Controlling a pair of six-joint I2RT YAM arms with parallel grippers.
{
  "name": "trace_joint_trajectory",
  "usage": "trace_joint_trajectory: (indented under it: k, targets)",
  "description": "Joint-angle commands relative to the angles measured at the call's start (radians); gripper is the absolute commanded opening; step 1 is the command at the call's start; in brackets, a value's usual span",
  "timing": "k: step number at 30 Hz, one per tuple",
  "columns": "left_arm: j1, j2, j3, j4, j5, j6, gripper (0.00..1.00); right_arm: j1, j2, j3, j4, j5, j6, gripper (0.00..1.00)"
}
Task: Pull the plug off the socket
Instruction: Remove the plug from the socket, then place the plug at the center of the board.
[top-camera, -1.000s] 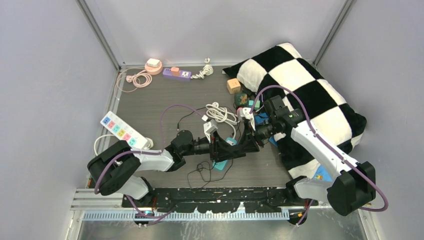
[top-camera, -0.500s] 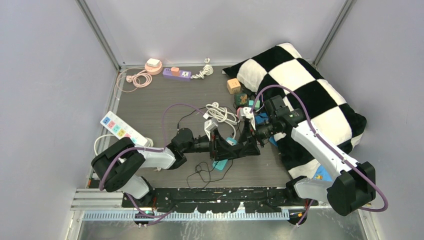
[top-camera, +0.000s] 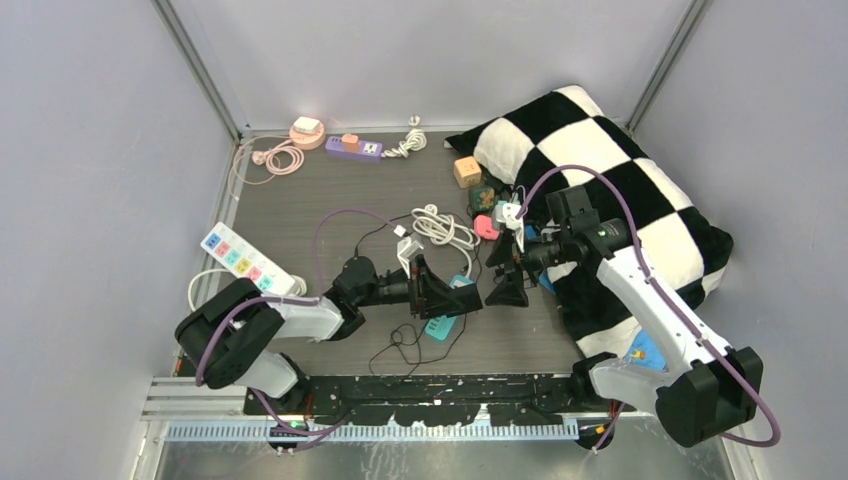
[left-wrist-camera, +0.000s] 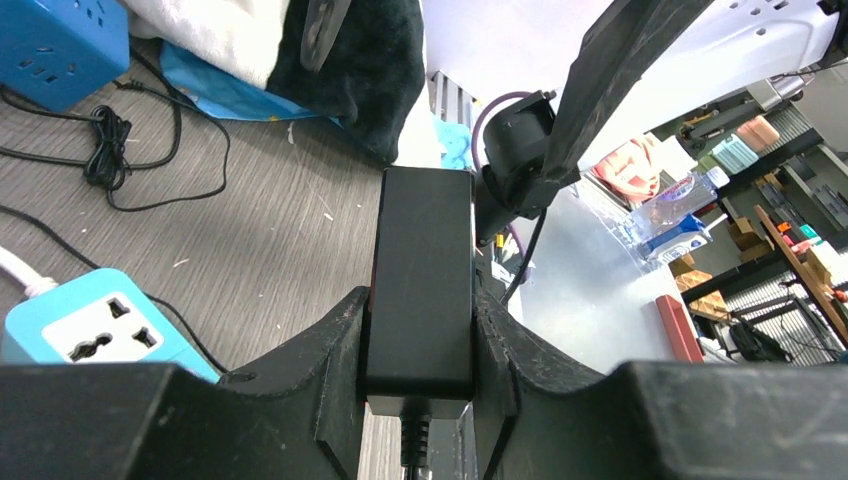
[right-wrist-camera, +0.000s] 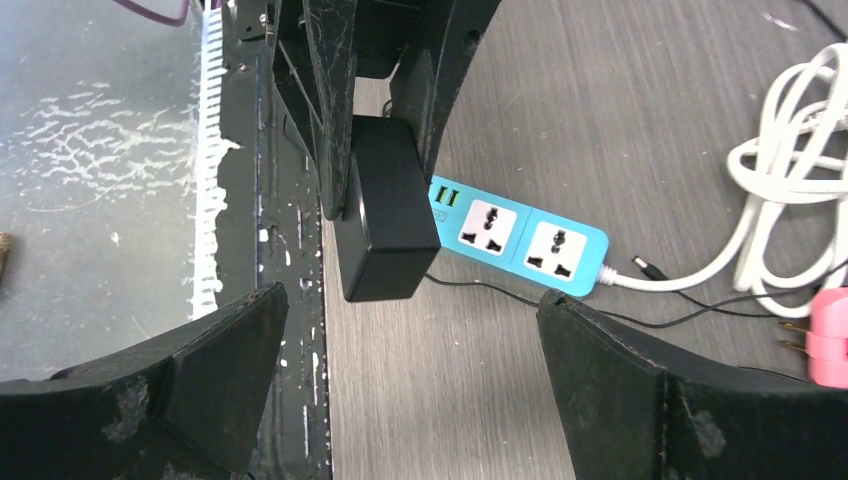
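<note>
A black adapter plug (left-wrist-camera: 420, 270) sits clamped between the fingers of my left gripper (left-wrist-camera: 420, 335), its thin cord trailing out behind. The right wrist view shows the same plug (right-wrist-camera: 385, 215) lifted over the near end of the blue socket strip (right-wrist-camera: 525, 237), whose two visible outlets are empty. From above, the plug (top-camera: 447, 297) hangs high over the strip (top-camera: 440, 328). My right gripper (right-wrist-camera: 410, 375) stands wide open with nothing between its fingers, off to the right of the plug (top-camera: 505, 275).
A checkered pillow (top-camera: 610, 190) fills the right side. A coiled white cable (top-camera: 440, 228) and pink plug (top-camera: 487, 226) lie behind the strip. A white multi-colour strip (top-camera: 240, 258) is at left, a purple one (top-camera: 353, 147) at the back. A blue cube socket (left-wrist-camera: 60, 45) lies near the pillow.
My right gripper has opened wide and drawn back to the right, away from the plug. The left gripper keeps its hold on the plug and has shifted slightly left.
</note>
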Motion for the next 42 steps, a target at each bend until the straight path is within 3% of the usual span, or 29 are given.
trace_joint_trajectory:
  k: [1,8,16,19,25,33,37,39,42]
  targets:
    - [0.02,-0.065,-0.02,0.032,0.004,0.006,0.0,-0.024,-0.046,0.04,0.006,-0.016,-0.008,1.0]
    - [0.049,-0.167,-0.052,-0.088,-0.033,0.044,0.0,-0.055,-0.059,0.04,0.017,-0.002,0.004,1.0]
    - [0.067,-0.405,-0.067,-0.406,-0.214,0.116,0.0,-0.063,-0.042,-0.05,0.337,0.211,0.328,1.0]
    - [0.069,-0.505,-0.088,-0.492,-0.308,0.121,0.0,-0.065,-0.012,-0.068,0.39,0.258,0.381,1.0]
    - [0.08,-0.643,-0.131,-0.565,-0.391,0.11,0.04,-0.066,0.044,-0.093,0.457,0.311,0.449,1.0]
    - [0.09,-0.665,-0.179,-0.53,-0.394,0.063,0.02,-0.064,0.189,-0.084,0.521,0.412,0.56,1.0]
    - [0.09,-0.661,-0.205,-0.492,-0.394,0.046,0.0,-0.047,0.254,-0.086,0.589,0.496,0.642,0.91]
    - [0.09,-0.659,-0.212,-0.483,-0.394,0.043,0.0,-0.027,0.286,-0.081,0.616,0.558,0.68,0.76]
    - [0.09,-0.66,-0.217,-0.481,-0.394,0.042,0.0,0.007,0.334,-0.055,0.616,0.636,0.701,0.63]
